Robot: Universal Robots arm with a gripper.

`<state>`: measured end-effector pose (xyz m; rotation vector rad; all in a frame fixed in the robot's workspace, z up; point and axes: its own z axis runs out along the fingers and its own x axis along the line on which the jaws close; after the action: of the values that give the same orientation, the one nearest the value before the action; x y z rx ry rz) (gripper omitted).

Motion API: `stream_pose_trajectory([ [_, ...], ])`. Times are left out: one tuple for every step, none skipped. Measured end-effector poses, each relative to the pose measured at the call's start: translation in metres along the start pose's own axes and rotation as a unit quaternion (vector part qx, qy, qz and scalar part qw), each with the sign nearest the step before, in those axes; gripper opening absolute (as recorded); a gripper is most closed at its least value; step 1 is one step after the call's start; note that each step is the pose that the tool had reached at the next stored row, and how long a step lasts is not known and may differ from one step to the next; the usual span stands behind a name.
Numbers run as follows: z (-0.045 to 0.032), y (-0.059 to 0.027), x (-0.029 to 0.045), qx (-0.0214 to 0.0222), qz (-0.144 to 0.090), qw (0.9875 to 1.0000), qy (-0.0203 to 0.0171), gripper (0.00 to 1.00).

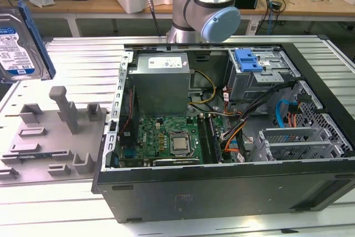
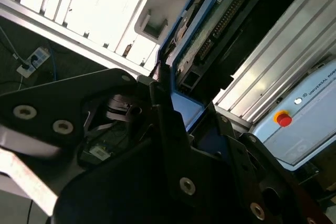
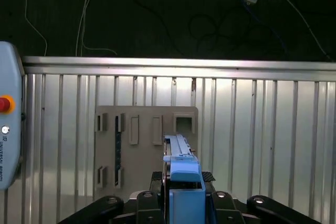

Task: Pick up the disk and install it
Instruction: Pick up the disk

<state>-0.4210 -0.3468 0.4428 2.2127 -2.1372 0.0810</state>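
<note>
Slippage is the nearest worry: in the first wrist view the gripper [image 3: 182, 178] has its jaws closed on the disk [image 3: 181, 182], pinching the bright blue carrier frame by its edges, and smooth plastic held this way could probably twist or slide if the arm jolts. The disk hangs in the air, touching nothing, above the grey fixture tray [image 3: 147, 145] and well apart from the computer. In the exterior view the disk [image 1: 19, 40] stands nearly upright at that view's left edge, its label facing the camera, over the slatted metal table [image 1: 83, 54]. Further off lies the open computer case [image 1: 222, 184], and a second hazard seems to be there: loose cables [image 1: 238, 120] run just beside the metal drive cage [image 1: 260, 81] with its blue latch [image 1: 248, 60], so a tilted disk could snag a wire or catch on the case wall or the cage mouth rather than seat squarely. Farthest back, the arm [image 1: 205, 4] rises behind the case. Judging from where the disk hangs, the arm reaches out towards the exterior view's left, and its wrist cameras face down over the tray.
</note>
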Motion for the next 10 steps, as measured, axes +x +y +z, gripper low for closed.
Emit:
stream_pose_trajectory([
  [-0.0024, -0.0001, 0.0003, 0.0001, 0.0, 1.0, -0.0011, 0.37],
  [-0.0058, -0.0001, 0.0007, 0.0001, 0.0, 1.0, -0.0027, 0.37],
  [-0.0085, -0.0003, 0.001, 0.0001, 0.0, 1.0, -0.0038, 0.37],
  [-0.0108, -0.0004, 0.0012, 0.0002, 0.0, 1.0, -0.0047, 0.37],
  [-0.014, -0.0006, 0.0016, 0.0003, 0.0, 1.0, -0.006, 0.37],
  [-0.0164, -0.0008, 0.0018, 0.0003, 0.0, 1.0, -0.0069, 0.37],
  [-0.0187, -0.0009, 0.0021, 0.0003, -0.001, 1.0, -0.0077, 0.37],
  [-0.0213, -0.0012, 0.0024, 0.0003, -0.001, 1.0, -0.0086, 0.37],
  [-0.0241, -0.0014, 0.0027, 0.0004, -0.001, 1.0, -0.0096, 0.37],
  [-0.0266, -0.0016, 0.0029, 0.0005, -0.001, 0.9999, -0.0103, 0.37],
])
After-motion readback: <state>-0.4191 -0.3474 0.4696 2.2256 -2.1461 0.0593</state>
